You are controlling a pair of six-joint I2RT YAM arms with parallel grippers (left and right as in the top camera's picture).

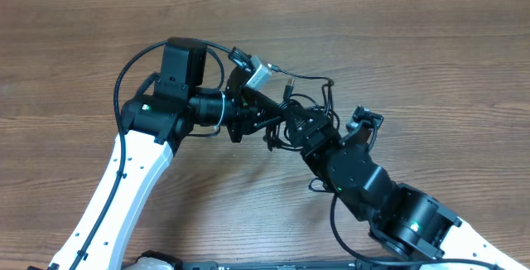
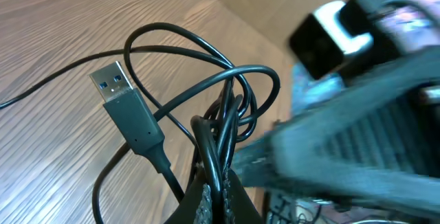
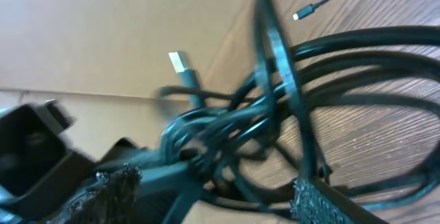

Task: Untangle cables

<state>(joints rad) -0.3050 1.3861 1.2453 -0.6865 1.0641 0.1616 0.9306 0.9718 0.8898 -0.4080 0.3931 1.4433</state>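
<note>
- The cables (image 1: 291,113) hang in a knotted clump above the middle of the wooden counter (image 1: 414,46), between the two arms; one thin strand arcs out along the far side of the clump.
- The left pincer (image 2: 216,207) is closed tight on the cables; in its wrist view several black strands rise from between its pads, pinched together; loops fan out above the grip.
- A flat USB plug (image 2: 127,107) with a blue insert hangs on one strand just left of that grip; its metal end points up and to the left in that view.
- The right pincer (image 3: 216,189) stands open, its two textured fingers (image 3: 313,200) well spread; thick loops of cable run through the gap; one strand lies against the finger on the right of that view; the picture is blurred, but nothing looks clamped.
- From overhead the left pincer reaches into the clump from the left and the right pincer from the lower right; their tips are near one another.
- In the right wrist view a silver-tipped plug (image 3: 180,62) stands above the knot; a small plug (image 3: 300,14) lies on the counter further off.
</note>
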